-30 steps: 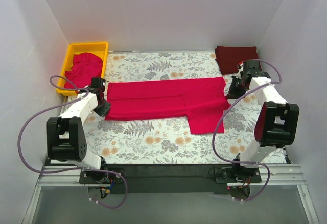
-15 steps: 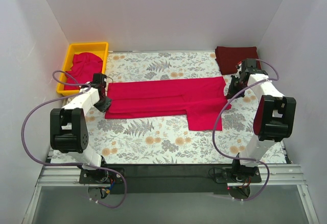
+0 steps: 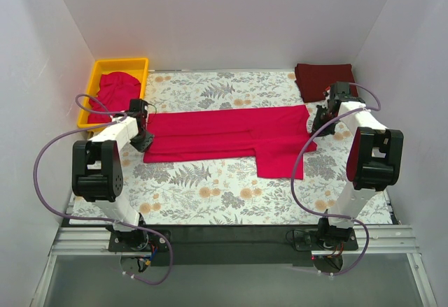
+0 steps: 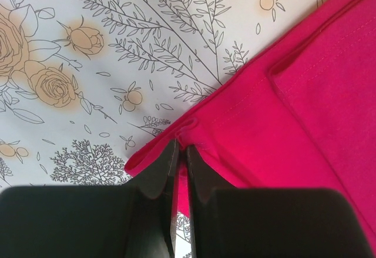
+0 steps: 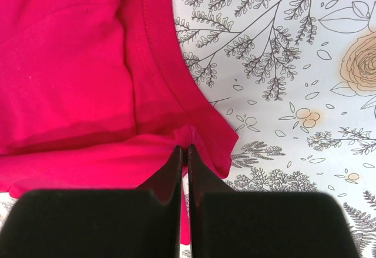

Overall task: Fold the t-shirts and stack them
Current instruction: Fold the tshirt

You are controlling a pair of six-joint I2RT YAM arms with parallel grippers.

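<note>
A: where's the crimson t-shirt (image 3: 231, 136) rn?

B: spread across the floral table (image 3: 210, 195), partly folded. left gripper (image 4: 181, 147) pinched tight on its left edge, right gripper (image 5: 185, 150) same on the right corner, cloth btwn the fingers.

A: others?

B: maroon t-shirt (image 3: 322, 80) folded at the far right corner, pink t-shirt (image 3: 115, 91) bunched in the yellow tray (image 3: 120, 62).

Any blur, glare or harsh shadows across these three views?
Top external: soft, even light, no glare, barely any shadow, crimson t-shirt sharp. Left wrist: cloth stitching and floral tablecloth crisp, while the left claw is a soft-edged black mass near the lens. Right wrist: likewise, the seam is sharp and the right claw is out of focus.
</note>
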